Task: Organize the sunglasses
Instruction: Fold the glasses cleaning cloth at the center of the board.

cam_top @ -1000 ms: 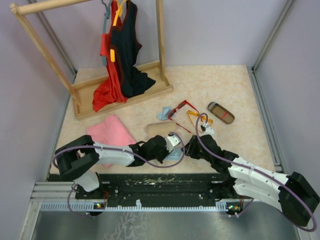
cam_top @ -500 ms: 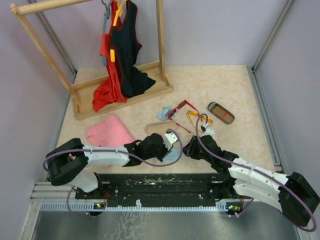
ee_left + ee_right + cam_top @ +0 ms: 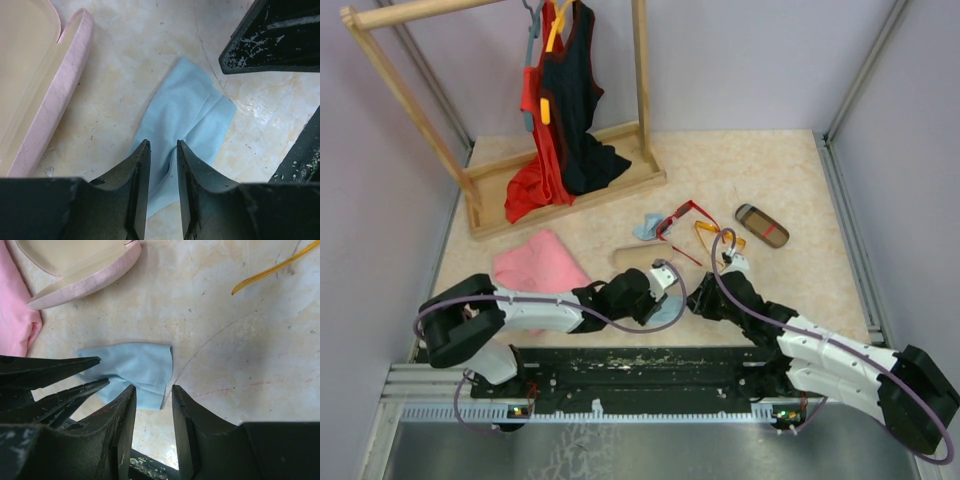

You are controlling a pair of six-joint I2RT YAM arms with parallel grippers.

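From above, my left gripper [image 3: 667, 295] covers part of one blue cloth [image 3: 666, 313]. My wrist views cut off the pink case [image 3: 55, 100] and the yellow-framed sunglasses [image 3: 265, 272] (only one temple arm shows).

We see 2 light blue cloths, one lying crumpled near an open pink case [image 3: 60, 90]; a brown striped case [image 3: 762, 225], perhaps closed, sits well apart.

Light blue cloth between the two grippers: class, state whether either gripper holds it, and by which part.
Nothing is held. The cloth lies on the table. The left gripper straddles one end and the right gripper another, both with jaws apart.
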